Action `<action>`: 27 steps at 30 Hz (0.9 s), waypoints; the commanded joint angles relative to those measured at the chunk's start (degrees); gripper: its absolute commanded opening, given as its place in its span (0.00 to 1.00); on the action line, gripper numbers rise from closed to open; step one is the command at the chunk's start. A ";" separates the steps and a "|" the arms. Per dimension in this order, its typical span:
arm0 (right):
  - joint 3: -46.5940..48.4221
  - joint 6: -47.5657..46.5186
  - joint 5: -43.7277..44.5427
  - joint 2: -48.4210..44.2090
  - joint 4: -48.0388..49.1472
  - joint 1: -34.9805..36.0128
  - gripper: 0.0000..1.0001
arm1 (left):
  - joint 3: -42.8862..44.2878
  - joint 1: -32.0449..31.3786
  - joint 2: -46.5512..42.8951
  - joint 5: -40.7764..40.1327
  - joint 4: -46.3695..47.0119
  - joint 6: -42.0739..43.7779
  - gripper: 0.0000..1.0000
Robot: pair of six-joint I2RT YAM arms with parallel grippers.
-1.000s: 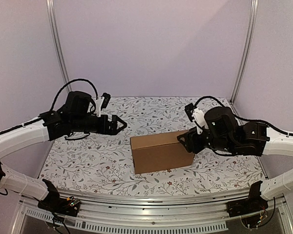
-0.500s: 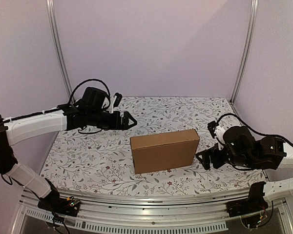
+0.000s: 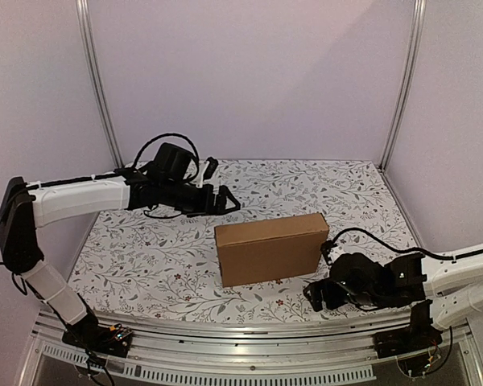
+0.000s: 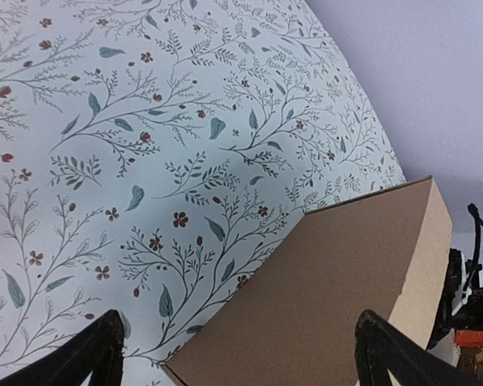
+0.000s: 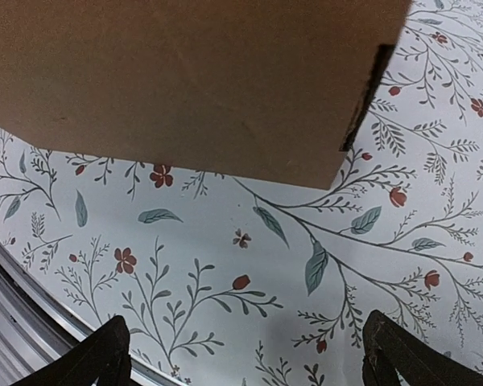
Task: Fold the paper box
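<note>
Although both arms are in close, the paper box point(image 3: 270, 249) lies on its own with nothing touching it: I see a plain brown cardboard box, closed up into a narrow rectangle, standing upright on a long narrow side about the middle of the worktop point(image 3: 145, 265), a little nearer the near edge than the far one, its long sides running roughly along that edge with the right end swung slightly farther back. Its faces look smooth and unprinted, and from the right wrist camera I can make out a thin dark slit point(image 5: 361, 96) running down the box corner nearest that camera. The left gripper point(image 3: 228, 199) hangs above the worktop just beyond the box's far left corner, pointing toward the right edge, its jaws spread wide with nothing between them; on its wrist camera the two black fingertips point(image 4: 92, 358) frame the flowered surface and part of the box's broad far side. The right gripper point(image 3: 311, 294) sits low off the box's near right corner, close to the worktop's near edge, jaws likewise parted fully and empty; its own camera shows them over bare surface, short of the box's side. The worktop is pale, printed with leafy sprigs and small red flowers, a metal rail point(image 3: 225, 328) runs along its near edge, and plain lilac walls point(image 3: 249, 80) close in the far edge and both sides.
</note>
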 commanded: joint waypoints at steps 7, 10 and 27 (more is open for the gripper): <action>4.96 0.35 11.54 16.70 14.27 8.10 0.99 | 0.94 -1.72 4.17 5.54 4.60 -3.17 0.97; 5.71 0.28 12.71 19.93 16.50 8.09 0.99 | 2.07 -2.70 5.21 6.53 4.85 -3.19 0.96; 14.76 -3.34 16.68 38.18 26.98 7.72 0.99 | 1.98 -6.51 5.28 12.44 9.47 -4.44 0.95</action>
